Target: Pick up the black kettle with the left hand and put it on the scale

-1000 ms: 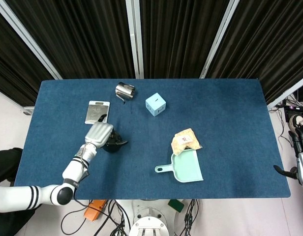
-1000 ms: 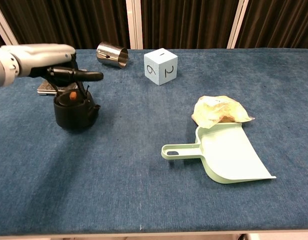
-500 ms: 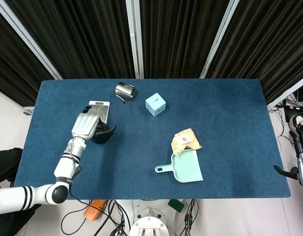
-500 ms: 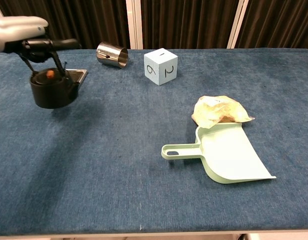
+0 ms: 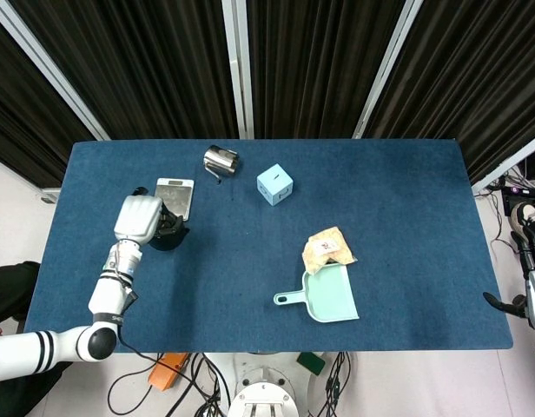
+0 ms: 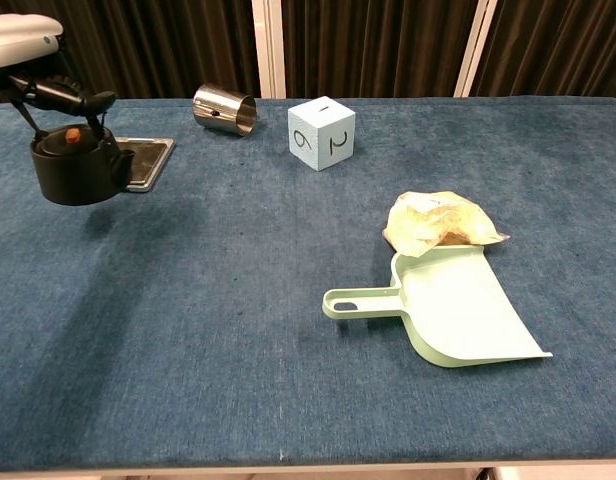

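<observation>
The black kettle (image 6: 76,168) with an orange knob hangs in the air under my left hand (image 5: 138,218), which grips its handle from above. In the head view the kettle (image 5: 169,233) shows just past the hand, next to the lower left corner of the flat silver scale (image 5: 175,197). In the chest view the scale (image 6: 148,160) lies right of the kettle, partly hidden behind it, and my left hand (image 6: 28,40) is cut off at the top left. My right hand (image 5: 530,278) hangs off the table's right edge; how its fingers lie is unclear.
A steel cup (image 5: 220,161) lies on its side behind the scale. A light blue cube (image 5: 274,184) stands mid-table. A crumpled paper bag (image 5: 328,248) rests at the top of a mint dustpan (image 5: 326,295). The table's left edge is well away from the kettle.
My left hand has lifted the kettle and carried it left and toward the far side, to beside the scale's near left corner.
</observation>
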